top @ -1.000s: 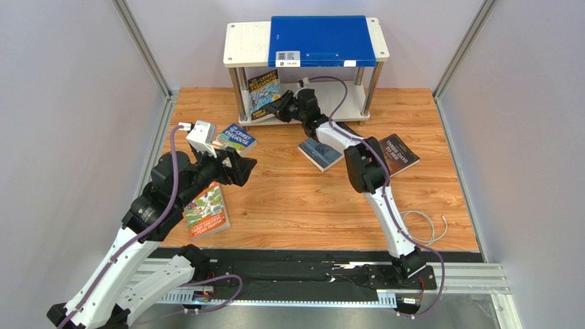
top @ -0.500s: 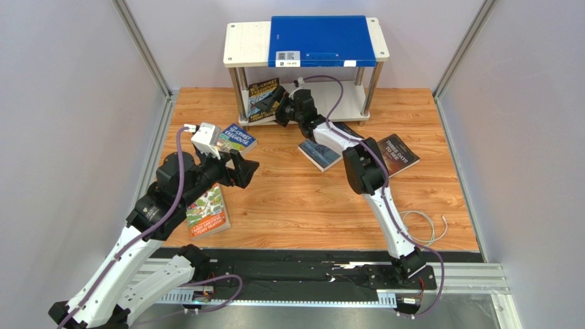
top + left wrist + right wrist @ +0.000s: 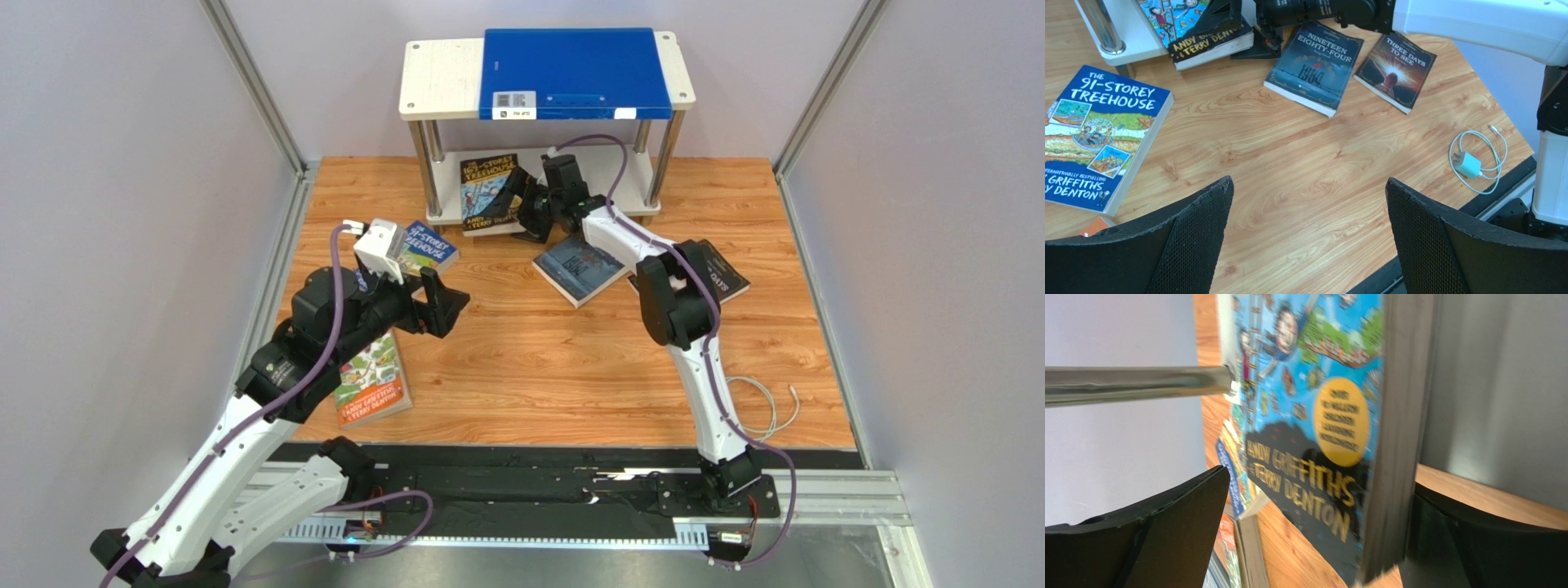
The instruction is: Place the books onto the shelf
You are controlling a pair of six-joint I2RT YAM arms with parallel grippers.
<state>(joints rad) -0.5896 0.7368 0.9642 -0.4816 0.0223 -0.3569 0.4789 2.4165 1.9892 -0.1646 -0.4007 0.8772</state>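
- The fingers [image 3: 1137, 539] of the right gripper [image 3: 1321, 481] are spread wide at the shelf's lower board. The dark Treehouse book [image 3: 1309, 435] sits in the gap between them and is not clamped.
- The fingers [image 3: 1168, 245] of the left gripper [image 3: 1309, 184] are also spread wide. They hold nothing and hover above the wooden table [image 3: 1303, 159].
- The shelf [image 3: 442, 80] stands at the far edge of the table. A large blue folder [image 3: 577, 71] lies flat on its top board.
- The lower board holds only the dark Treehouse book, whose bottom edge sticks out past the front.
- Four books lie flat on the table:
  - the blue Treehouse book [image 3: 1100, 135], near the left gripper
  - the orange-red Treehouse book [image 3: 372, 377], beside the left arm
  - the navy book [image 3: 1315, 67], in front of the shelf
  - the black-brown book [image 3: 1396, 70], just to the right of the navy one
- A coiled white charger cable [image 3: 1475, 162] lies near the table's right front corner.
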